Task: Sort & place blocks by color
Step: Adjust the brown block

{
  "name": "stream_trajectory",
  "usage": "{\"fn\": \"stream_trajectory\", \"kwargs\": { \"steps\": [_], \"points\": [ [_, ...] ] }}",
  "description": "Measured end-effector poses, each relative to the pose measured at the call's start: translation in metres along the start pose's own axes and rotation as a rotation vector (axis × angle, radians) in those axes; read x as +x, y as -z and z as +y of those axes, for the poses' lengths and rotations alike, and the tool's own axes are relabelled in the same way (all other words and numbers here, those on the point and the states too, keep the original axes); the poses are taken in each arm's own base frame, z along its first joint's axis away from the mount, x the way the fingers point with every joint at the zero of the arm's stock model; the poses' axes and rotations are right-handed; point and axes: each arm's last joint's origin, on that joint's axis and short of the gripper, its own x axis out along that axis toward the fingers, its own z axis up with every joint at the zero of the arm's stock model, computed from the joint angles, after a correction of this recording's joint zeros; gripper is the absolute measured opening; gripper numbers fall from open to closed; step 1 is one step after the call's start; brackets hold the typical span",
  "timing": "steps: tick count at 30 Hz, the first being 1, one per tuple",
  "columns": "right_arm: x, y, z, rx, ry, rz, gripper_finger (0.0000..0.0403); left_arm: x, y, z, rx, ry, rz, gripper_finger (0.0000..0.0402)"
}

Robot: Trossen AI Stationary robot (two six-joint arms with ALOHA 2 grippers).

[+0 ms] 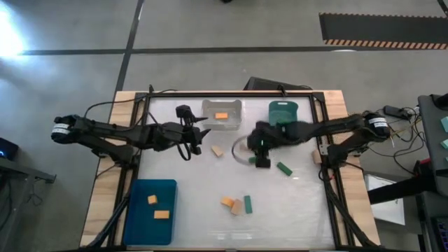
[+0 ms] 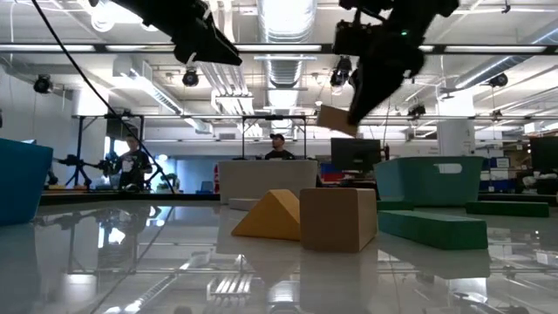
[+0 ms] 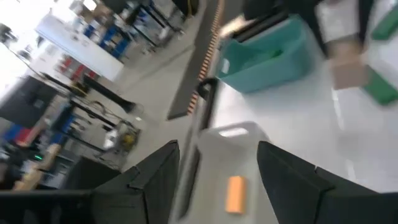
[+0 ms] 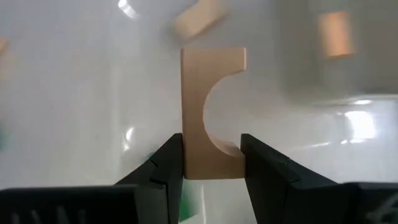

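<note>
Nearest the front table edge in the high view, at about 6 o'clock from the table's middle, an orange wedge block (image 1: 227, 202), a tan cube (image 1: 237, 207) and a green bar (image 1: 248, 204) lie touching or just beside one another. At 8 o'clock the blue bin (image 1: 140, 217) holds two orange blocks (image 1: 152, 199).

Mid-table, the right gripper (image 4: 211, 163) is clenched on a pale tan arch block (image 4: 211, 112), a bar with a half-round notch cut in one side. Its long axis runs straight out from the jaws, which pinch its near end across the width. In the low view the block (image 2: 336, 119) hangs well above the table, tilted. A green bar (image 1: 283, 168) lies just beside this gripper at its 4 o'clock, and a loose tan block (image 1: 218, 150) at its 9 o'clock.

The left gripper (image 3: 217, 180) hovers with jaws released and nothing between them, just beside the clear bin (image 1: 234, 106), which holds one orange bar (image 3: 234, 193).

Farthest, at 12 o'clock, the clear bin and the green bin (image 1: 283, 112) stand side by side at the back edge. I judge the right arm nearer the green bin; open table lies between, though the left arm crowds the clear bin's near side.
</note>
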Motion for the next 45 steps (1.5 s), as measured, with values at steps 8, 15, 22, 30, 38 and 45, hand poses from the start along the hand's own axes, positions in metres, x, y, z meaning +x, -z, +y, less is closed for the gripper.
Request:
{"fn": "stream_trajectory", "kwargs": {
  "steps": [8,15,22,30,38,45],
  "points": [
    [-0.007,-0.019,-0.097,0.087,0.179,-0.193,0.0121,-0.001,0.010,0.042,0.029,-0.142,-0.004,0.0190],
    [-0.006,-0.044,-0.167,0.137,0.170,-0.227,0.0121,-0.010,0.022,0.067,-0.119,-0.238,0.001,0.0169],
    [-0.008,-0.075,-0.207,0.254,0.082,-0.234,0.0121,-0.017,0.028,0.080,-0.454,-0.293,-0.038,0.0154],
    [-0.002,-0.103,-0.224,0.461,0.046,-0.231,0.0121,-0.017,0.033,0.082,-0.850,-0.299,-0.074,0.0139],
    [0.045,-0.099,-0.223,0.610,-0.052,-0.071,0.0121,-0.017,0.037,0.087,-0.927,-0.333,-0.074,0.0136],
    [0.082,-0.089,-0.213,0.668,-0.093,0.074,0.0121,-0.016,0.040,0.090,-0.927,-0.352,-0.068,0.0136]
  ]
}}
